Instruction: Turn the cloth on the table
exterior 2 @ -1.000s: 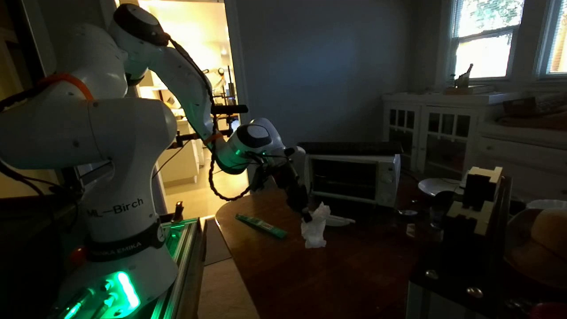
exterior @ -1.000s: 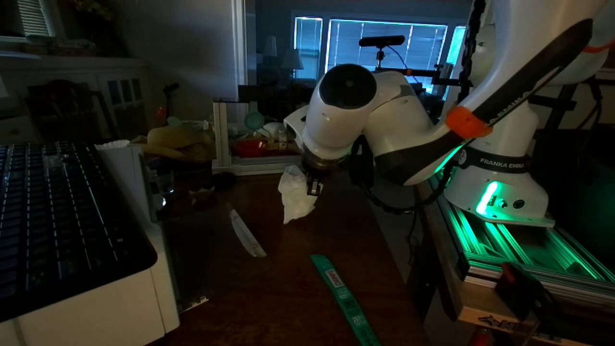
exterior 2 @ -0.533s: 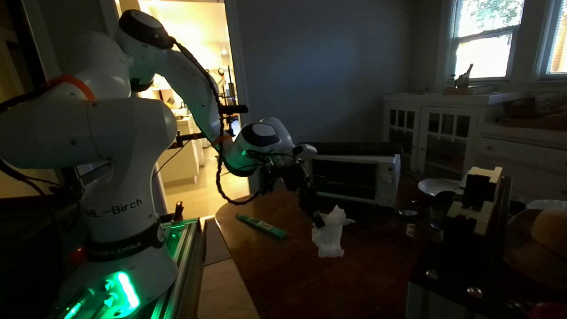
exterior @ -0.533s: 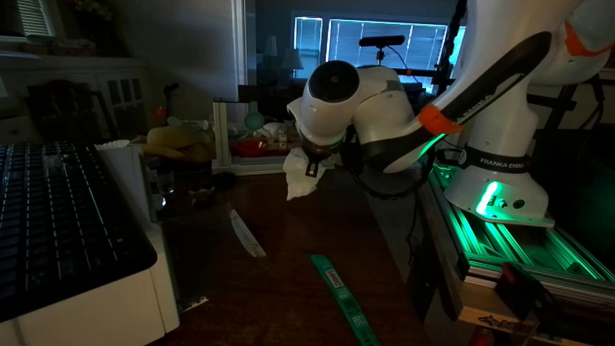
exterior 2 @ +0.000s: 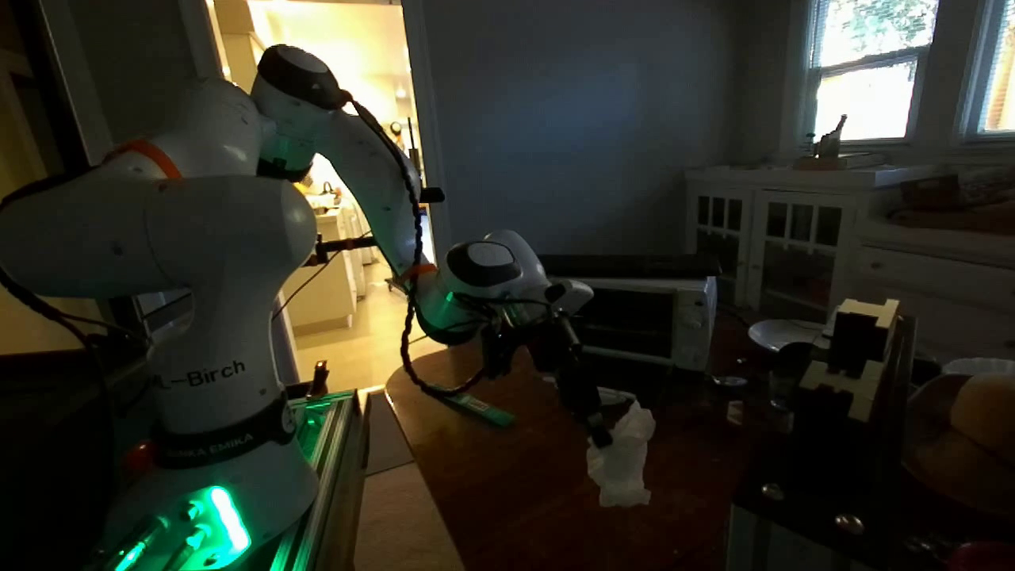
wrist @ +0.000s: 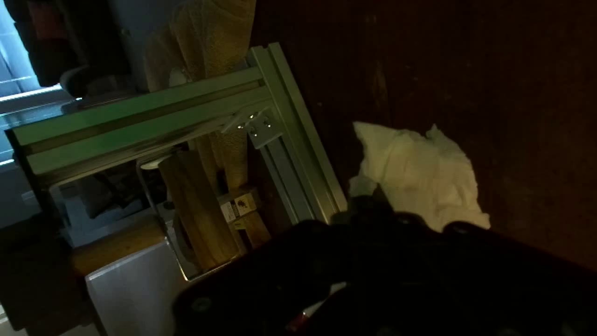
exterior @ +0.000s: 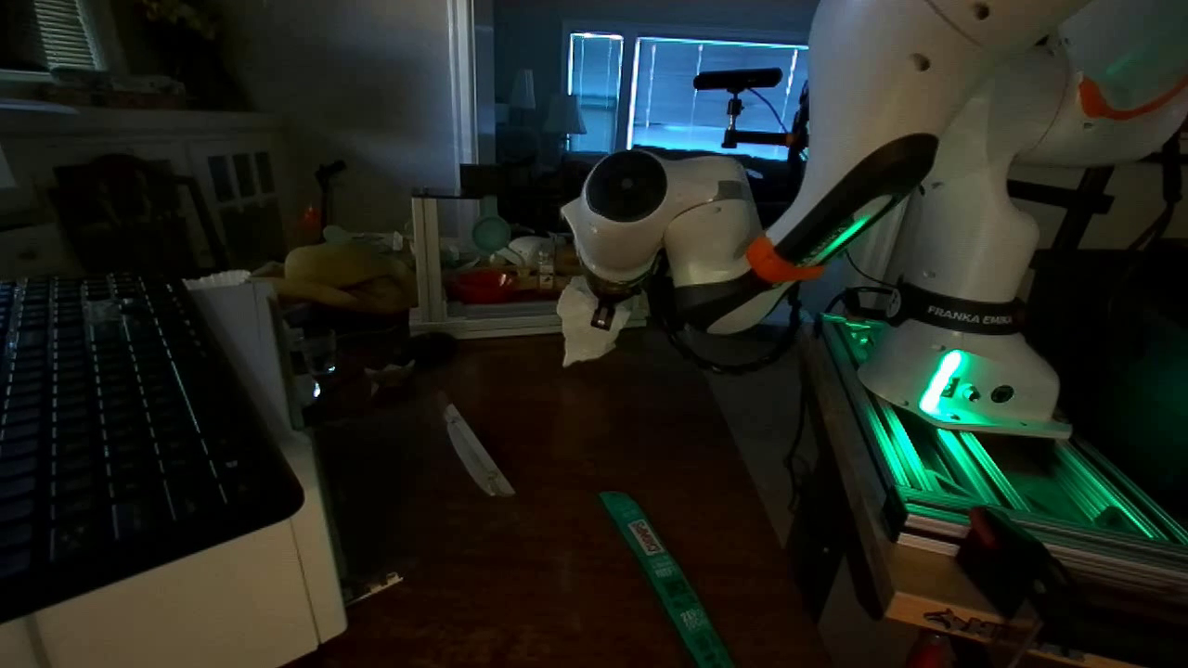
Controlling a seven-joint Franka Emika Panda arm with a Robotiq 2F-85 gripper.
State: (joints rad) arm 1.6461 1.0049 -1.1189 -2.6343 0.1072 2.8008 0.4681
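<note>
The cloth is a white, crumpled, tissue-like piece. It hangs from my gripper over the brown table [exterior: 557, 557] and shows in both exterior views [exterior: 583, 341] [exterior 2: 623, 474]. In the wrist view the cloth [wrist: 424, 175] spreads out beyond the fingertips. My gripper [exterior: 603, 317] points down and its fingers are together, pinching the cloth near one side; it also shows in an exterior view [exterior 2: 601, 434] and, very dark, in the wrist view [wrist: 371, 200]. I cannot tell whether the cloth's lower edge touches the table.
A metal-profile frame [wrist: 140, 121] stands close beside the gripper at the table's end, with a red bowl [exterior: 483, 286] behind it. A green strip [exterior: 666, 571] and a white strip [exterior: 475, 453] lie on the table. A toaster oven [exterior 2: 691, 333] stands on the table.
The gripper has carried the cloth across the table toward the metal frame, away from the green and white strips. The cloth stays in the fingers throughout.
</note>
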